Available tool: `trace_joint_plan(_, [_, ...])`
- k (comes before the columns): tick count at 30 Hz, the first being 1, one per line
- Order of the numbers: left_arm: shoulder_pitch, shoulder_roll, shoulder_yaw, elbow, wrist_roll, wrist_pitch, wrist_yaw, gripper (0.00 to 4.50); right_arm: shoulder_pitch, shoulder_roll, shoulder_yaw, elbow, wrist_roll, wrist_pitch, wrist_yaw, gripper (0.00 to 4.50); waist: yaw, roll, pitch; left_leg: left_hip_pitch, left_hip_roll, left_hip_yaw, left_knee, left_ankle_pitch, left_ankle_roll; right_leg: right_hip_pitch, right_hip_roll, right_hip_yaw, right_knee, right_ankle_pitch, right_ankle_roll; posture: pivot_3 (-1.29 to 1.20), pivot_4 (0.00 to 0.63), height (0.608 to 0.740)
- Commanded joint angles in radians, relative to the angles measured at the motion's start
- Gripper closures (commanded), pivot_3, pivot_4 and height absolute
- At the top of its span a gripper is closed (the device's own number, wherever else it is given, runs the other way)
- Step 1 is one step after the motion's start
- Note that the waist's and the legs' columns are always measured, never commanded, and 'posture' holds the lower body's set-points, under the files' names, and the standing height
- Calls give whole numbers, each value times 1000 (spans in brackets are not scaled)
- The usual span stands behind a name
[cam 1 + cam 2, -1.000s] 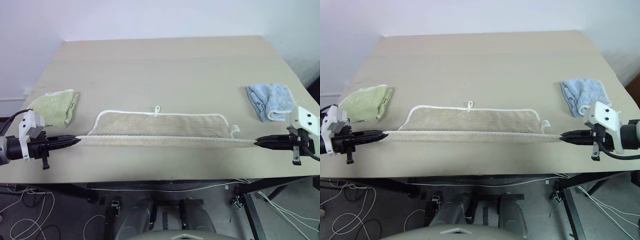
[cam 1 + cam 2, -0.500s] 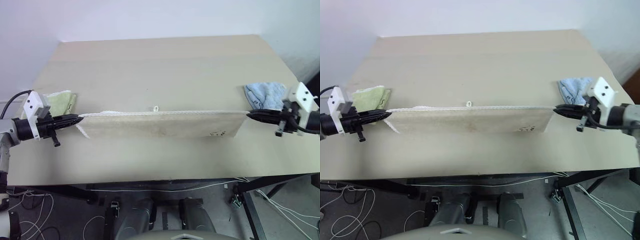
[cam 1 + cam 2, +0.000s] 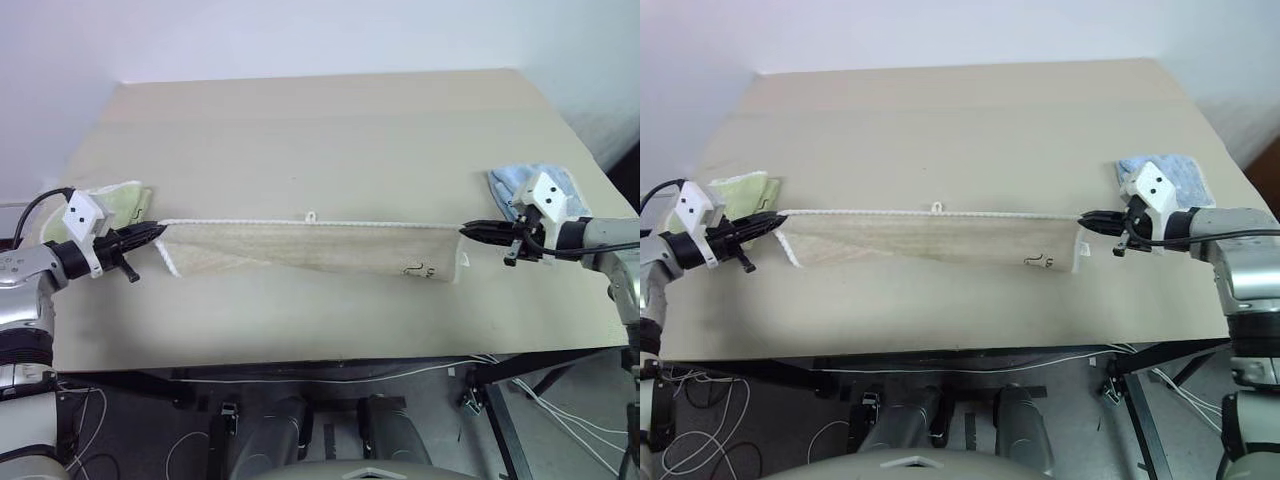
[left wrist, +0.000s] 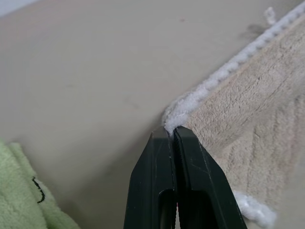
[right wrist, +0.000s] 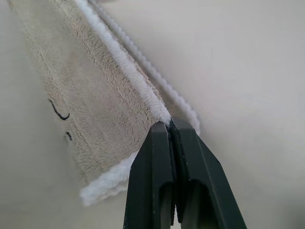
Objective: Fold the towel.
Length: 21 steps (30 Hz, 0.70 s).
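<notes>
**Two hands carry the front edge of the towel over to the back edge**

I see the beige terry cloth towel with white corded edging [image 3: 310, 248] stretched across the middle of the pale tan desk [image 3: 320, 130], between my two hands. My left hand [image 3: 150, 234] has its black fingers pressed together on the left corner of the towel; my right hand [image 3: 470, 231] pinches the right corner the same way.

A second ago the held edge hung near the desk's front, with the far edge and its small white loop [image 3: 311, 216] lying behind it. Now that edge has travelled away from me and sits level with the loop, so the half fold looks nearly laid, I judge. Lowering and release remain.

No brand or readable writing shows. A small dark embroidered mark [image 3: 418, 269] sits near the towel's right end, too small to read. A folded light green towel [image 3: 125, 200] lies behind my left hand, a folded light blue towel [image 3: 520, 180] behind my right.
</notes>
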Motion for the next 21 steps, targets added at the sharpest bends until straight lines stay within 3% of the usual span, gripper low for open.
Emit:
trace_joint_plan(1, [31,29,43,-9,-29,-12,-49,4471,-32,-21,-24,54,-34,-25,-21,4500,1,0,0,0,0,0,0,0,0,0,0,0,0,0,0,0,150,740])
trace_joint_plan(8, [97,83,80,-76,-87,53,-142,4471,67,-112,-117,-48,75,24,104,4500,5,0,0,0,0,0,0,0,0,0,0,-1,0,0,0,0,150,740])
trace_joint_plan(17, [352,206,134,-392,-224,324,-293,4471,349,-252,-366,-192,173,92,209,4500,2,1,0,1,0,0,-1,-1,-1,1,0,0,0,0,-1,0,150,740])
trace_joint_plan(21, [422,243,130,-447,-215,348,-316,4471,419,-266,-425,-221,191,100,227,4500,3,3,-1,2,0,0,-1,-1,-1,2,-1,1,0,-1,-2,0,150,740])
